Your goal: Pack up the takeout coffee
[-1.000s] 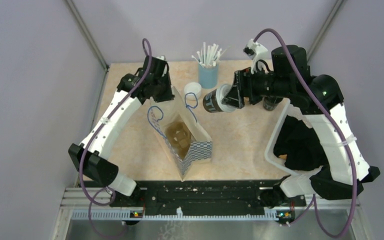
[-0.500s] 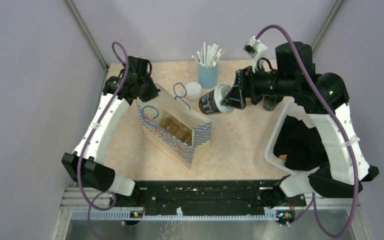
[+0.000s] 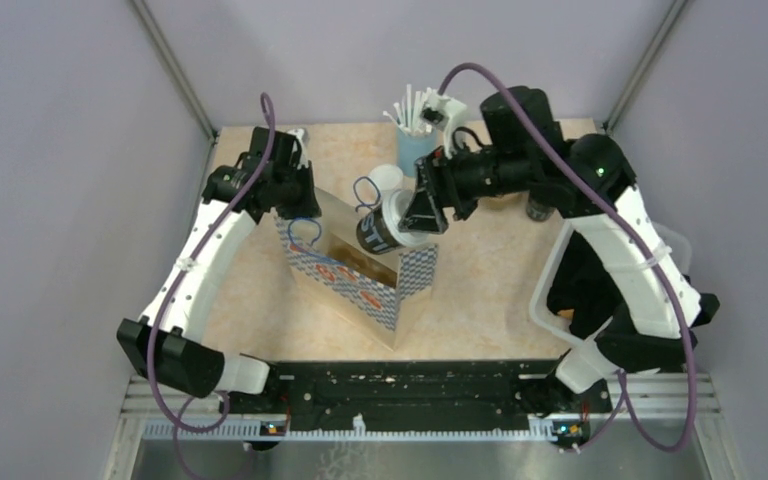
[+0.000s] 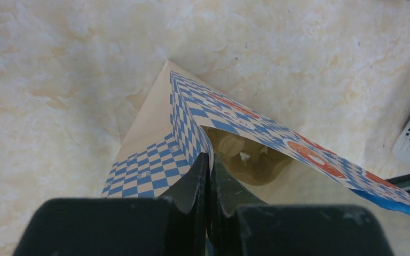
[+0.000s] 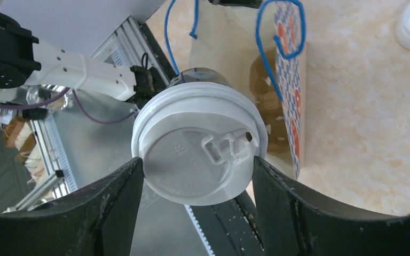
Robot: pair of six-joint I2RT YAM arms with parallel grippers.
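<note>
The right gripper [image 3: 418,208] is clamping the takeout coffee [image 3: 379,230] at its lidded top and holding it tilted over the open mouth of the checkered paper bag [image 3: 358,290] on the bench [image 3: 480,280], while the left gripper [image 4: 209,169] is pinching the bag's rim, jaws together.

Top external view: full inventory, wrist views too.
takeout coffee: 1, dark cup, white lid, tilted over the bag's mouth
paper bag: 1, blue-white check, blue handles, table centre
loose lid: 1, white, beside the straw cup
straw cup: 1, light blue, far edge
bin: 1, white, right side, dark cloth inside
table: 1, beige marbled
left tool: black, shut on the bag's edge
right tool: black, gripping the coffee
</note>
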